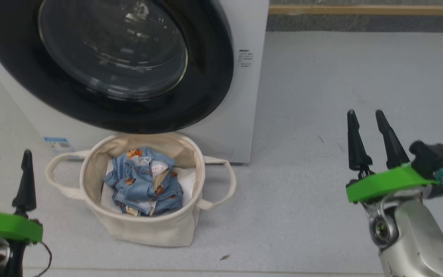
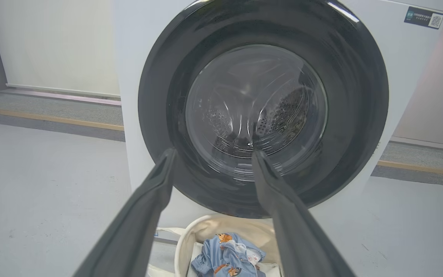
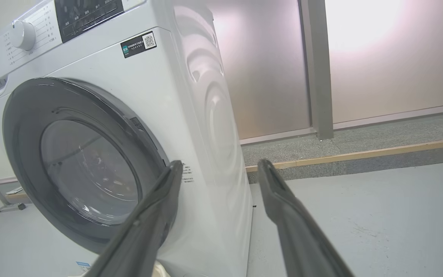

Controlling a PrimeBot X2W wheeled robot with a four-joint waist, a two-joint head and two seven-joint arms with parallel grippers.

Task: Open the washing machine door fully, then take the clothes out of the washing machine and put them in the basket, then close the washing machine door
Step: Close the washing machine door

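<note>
Now hovering over pale grey floor [image 1: 340,69]: left gripper [image 1: 11,154] at 8 o'clock, right gripper [image 1: 364,112] at 4, fingers parted, gripping nothing; wooden strip [image 1: 367,10] edging 1 o'clock.

Obscured and cropped items:
You have the washing machine door [image 1: 110,65] cut by the head view's top edge. The basket [image 2: 183,246] runs off the left wrist view's bottom edge, part of its rim behind a finger [image 2: 294,231] of the left gripper [image 2: 212,154]. The clothes [image 1: 140,181] cover most of a white sheet [image 1: 187,180]. The print [image 1: 245,58] beside the door is unreadable.
</note>
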